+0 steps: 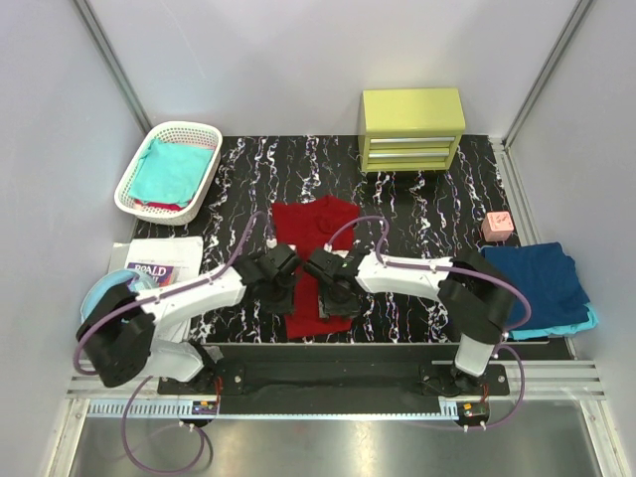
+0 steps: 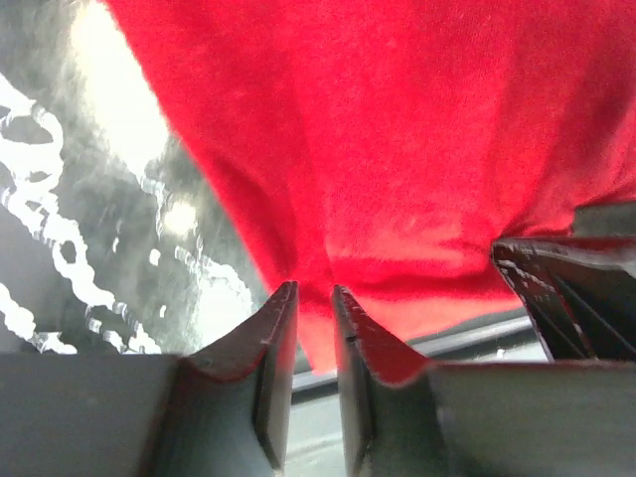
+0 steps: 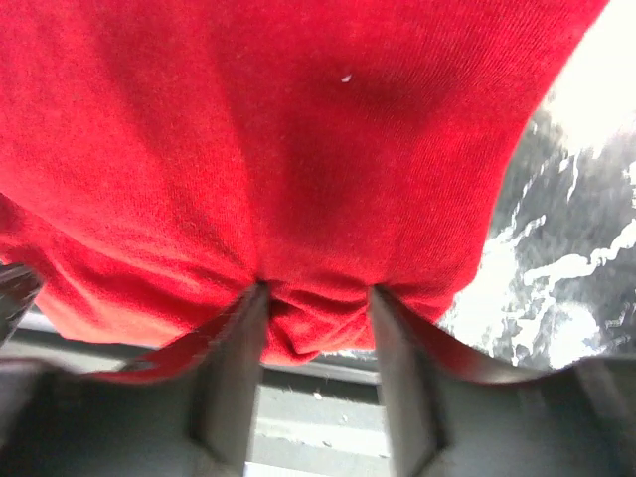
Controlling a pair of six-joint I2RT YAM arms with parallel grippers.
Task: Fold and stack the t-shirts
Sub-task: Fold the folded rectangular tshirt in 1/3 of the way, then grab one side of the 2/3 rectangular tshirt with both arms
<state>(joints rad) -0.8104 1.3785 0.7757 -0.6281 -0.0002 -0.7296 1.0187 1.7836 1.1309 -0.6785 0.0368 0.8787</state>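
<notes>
The dark red t-shirt (image 1: 316,231) lies in the middle of the black marbled table, its near part lifted between the two grippers. My left gripper (image 1: 282,268) is shut on its near edge; the left wrist view shows the cloth (image 2: 397,149) pinched in the narrow gap between the fingers (image 2: 268,338). My right gripper (image 1: 325,270) holds a bunched fold of the same shirt (image 3: 298,149) between its fingers (image 3: 234,348). A teal shirt (image 1: 171,167) lies in the basket. A navy shirt (image 1: 542,276) lies on a light blue one (image 1: 581,324) at the right.
The white lattice basket (image 1: 130,179) stands at the back left. A yellow-green drawer unit (image 1: 411,129) stands at the back. A small pink block (image 1: 497,226) lies right of centre. A book in a bag (image 1: 159,263) and a blue round object (image 1: 105,294) lie at the left.
</notes>
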